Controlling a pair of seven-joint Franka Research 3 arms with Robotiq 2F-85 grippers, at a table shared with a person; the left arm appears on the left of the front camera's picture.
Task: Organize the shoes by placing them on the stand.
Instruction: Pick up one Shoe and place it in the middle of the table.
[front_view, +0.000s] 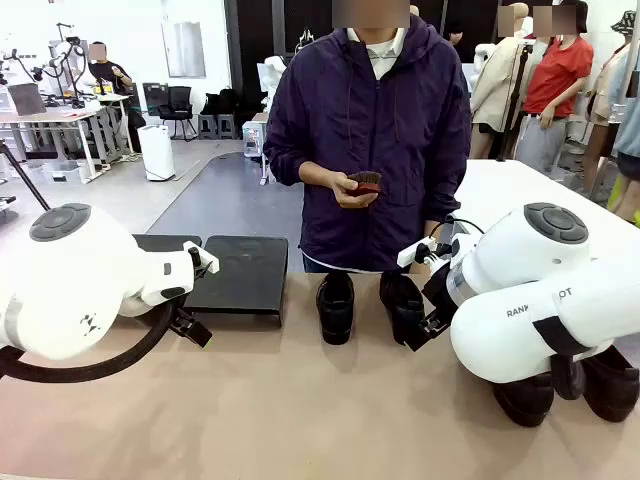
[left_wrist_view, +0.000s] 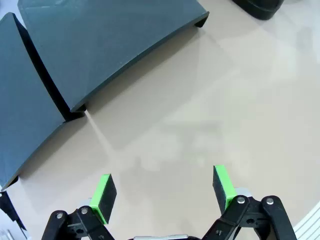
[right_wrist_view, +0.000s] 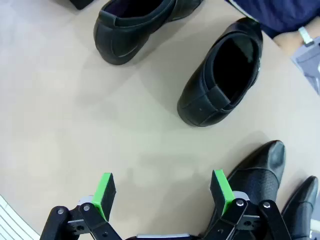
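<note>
Both tools stand wide with nothing between their pads: the left tool hangs over bare bench just beside the stand, and the right tool hangs over the bench among the shoes. All four shoes rest on the bench, apart from the stand at its far left: a middle pair side by side in front of the person, and a right pair at the near right, partly hidden behind the right arm.
</note>
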